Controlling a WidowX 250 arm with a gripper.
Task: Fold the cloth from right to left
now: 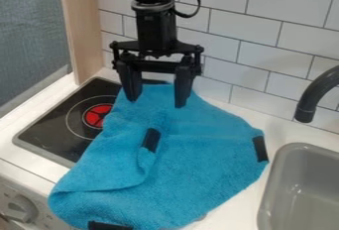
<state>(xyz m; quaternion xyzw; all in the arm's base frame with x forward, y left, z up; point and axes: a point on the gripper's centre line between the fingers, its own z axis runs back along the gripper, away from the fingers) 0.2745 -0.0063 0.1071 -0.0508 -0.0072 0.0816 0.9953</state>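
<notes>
Four black patches are shown on the blue cloth, which is spread unevenly across the white counter between the toy stove and the grey sink, with part of the stove's dark top covered. One patch is set at the right-hand corner, another at the near edge, the third at the tip of a loose flap towards the middle, and the fourth at the far edge behind the gripper. The black gripper is held over the cloth's far end, with its fingers spread wide apart and nothing gripped between them. The step in hand is judged to be the taking up of the right-hand corner, so that it can be carried leftwards. For this, the gripper would best be brought over that patch, lowered until the fabric is just met, and closed on a small pinch of cloth, the counter not being pressed hard. The corner should be raised only a little and drawn across in a low arc, since the rest could be dragged along if it were pulled flat. The loose flap might be bunched if it were caught beneath, so the corner should be laid down gently and released once the fabric is slack. No brand or label can be read; the small marks beside the knob on the stove's front are too faint to be made out.
</notes>
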